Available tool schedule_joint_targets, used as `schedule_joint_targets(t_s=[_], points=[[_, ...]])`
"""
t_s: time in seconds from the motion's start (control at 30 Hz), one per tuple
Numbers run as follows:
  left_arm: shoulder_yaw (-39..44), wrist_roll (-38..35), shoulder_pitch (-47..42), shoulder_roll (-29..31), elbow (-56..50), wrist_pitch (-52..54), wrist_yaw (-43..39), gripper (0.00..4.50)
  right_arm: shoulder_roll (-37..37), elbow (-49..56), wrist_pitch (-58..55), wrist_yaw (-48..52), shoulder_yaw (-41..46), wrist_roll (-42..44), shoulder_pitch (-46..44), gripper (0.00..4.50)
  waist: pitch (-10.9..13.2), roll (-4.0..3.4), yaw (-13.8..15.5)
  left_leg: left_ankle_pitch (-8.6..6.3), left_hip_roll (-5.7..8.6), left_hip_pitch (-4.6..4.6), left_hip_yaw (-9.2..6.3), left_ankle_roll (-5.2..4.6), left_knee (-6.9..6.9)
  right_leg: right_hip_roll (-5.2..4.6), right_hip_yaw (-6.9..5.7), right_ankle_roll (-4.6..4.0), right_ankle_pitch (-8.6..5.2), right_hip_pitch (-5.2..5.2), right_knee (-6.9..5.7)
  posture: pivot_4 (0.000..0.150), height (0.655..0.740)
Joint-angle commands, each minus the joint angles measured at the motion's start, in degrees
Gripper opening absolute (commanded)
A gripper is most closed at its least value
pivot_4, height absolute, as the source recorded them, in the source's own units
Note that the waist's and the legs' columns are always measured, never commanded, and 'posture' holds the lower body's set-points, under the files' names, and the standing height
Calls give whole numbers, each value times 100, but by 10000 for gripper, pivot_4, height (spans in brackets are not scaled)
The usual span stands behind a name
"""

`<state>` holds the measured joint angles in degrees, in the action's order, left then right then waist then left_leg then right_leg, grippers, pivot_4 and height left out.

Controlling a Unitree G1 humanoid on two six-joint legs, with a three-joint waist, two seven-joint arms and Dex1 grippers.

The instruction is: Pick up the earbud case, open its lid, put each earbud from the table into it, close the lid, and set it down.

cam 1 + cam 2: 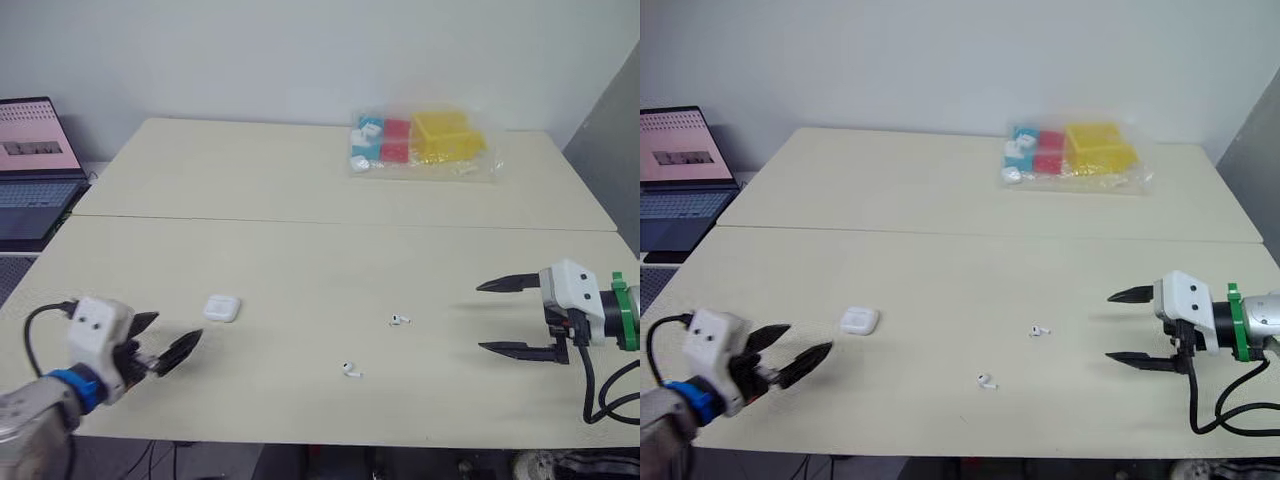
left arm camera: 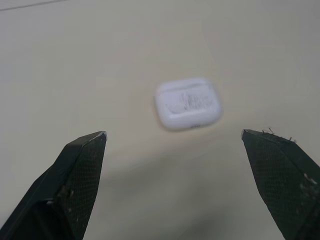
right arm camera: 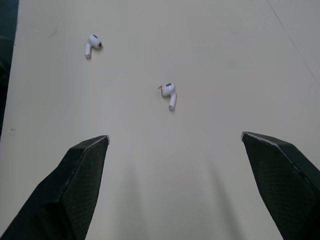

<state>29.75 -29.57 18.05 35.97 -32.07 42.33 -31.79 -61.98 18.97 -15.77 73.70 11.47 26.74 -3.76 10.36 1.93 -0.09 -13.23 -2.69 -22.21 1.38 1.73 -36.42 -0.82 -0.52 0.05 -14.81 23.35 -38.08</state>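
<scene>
A white earbud case [image 1: 221, 308] lies lid shut on the beige table [image 1: 300, 250], toward the left front. My left gripper [image 1: 172, 340] hovers open just short of the case [image 2: 188, 103], which sits ahead of its two fingers. Two white earbuds lie loose on the table: one [image 1: 400, 320] near the middle, the other [image 1: 351, 369] closer to the front edge. My right gripper [image 1: 496, 317] is open at the right, pointing toward the earbuds [image 3: 169, 93] [image 3: 92, 44], and holds nothing.
A clear bag [image 1: 424, 143] with yellow, red and blue items lies at the back of the table. A laptop [image 1: 35, 170] stands open off the table's left side. A seam [image 1: 340, 222] runs across the table between two panels.
</scene>
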Motion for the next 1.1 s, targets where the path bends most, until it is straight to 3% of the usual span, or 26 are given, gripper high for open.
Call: schedule_joint_targets(t_s=[0.03,0.27,0.83,0.93,1.03,1.1], points=[[-404,290,-260,-255,-53,71,595,45000,-81,292,-379,13,-86,335,-481,44459,-1,1,-9,0,-1,9,1,0,0,1,1,-1,1,-6,-1,1500,7389],[-918,415,-849,-509,313,323,1004,45000,84,523,-1148,-146,-473,795,-1547,44459,-2,3,1,0,1,17,-1,0,-1,11,0,-7,4,-11,-2,1500,7389],[-1468,463,-1388,-580,957,688,1032,45000,241,744,-1255,-184,-644,740,-1787,44459,-5,-3,13,0,0,16,-4,-1,0,5,1,-4,5,-13,-3,1500,7389],[-1513,467,-1367,-495,977,734,969,38818,260,743,-1253,-189,-654,740,-1807,45000,-7,-6,13,0,0,16,-3,-1,0,5,2,-4,5,-13,-3,1500,7389],[-1570,436,-1382,-428,1049,742,872,29691,266,739,-1220,-183,-664,710,-1800,45000,-7,-6,12,0,-1,16,-2,-1,0,3,3,-4,5,-13,-1,1500,7389],[-1642,445,-1404,-361,1082,752,784,27566,268,746,-1211,-184,-661,705,-1802,45000,-7,-6,12,0,-1,16,-1,-1,0,1,3,-4,5,-13,0,1500,7389]])
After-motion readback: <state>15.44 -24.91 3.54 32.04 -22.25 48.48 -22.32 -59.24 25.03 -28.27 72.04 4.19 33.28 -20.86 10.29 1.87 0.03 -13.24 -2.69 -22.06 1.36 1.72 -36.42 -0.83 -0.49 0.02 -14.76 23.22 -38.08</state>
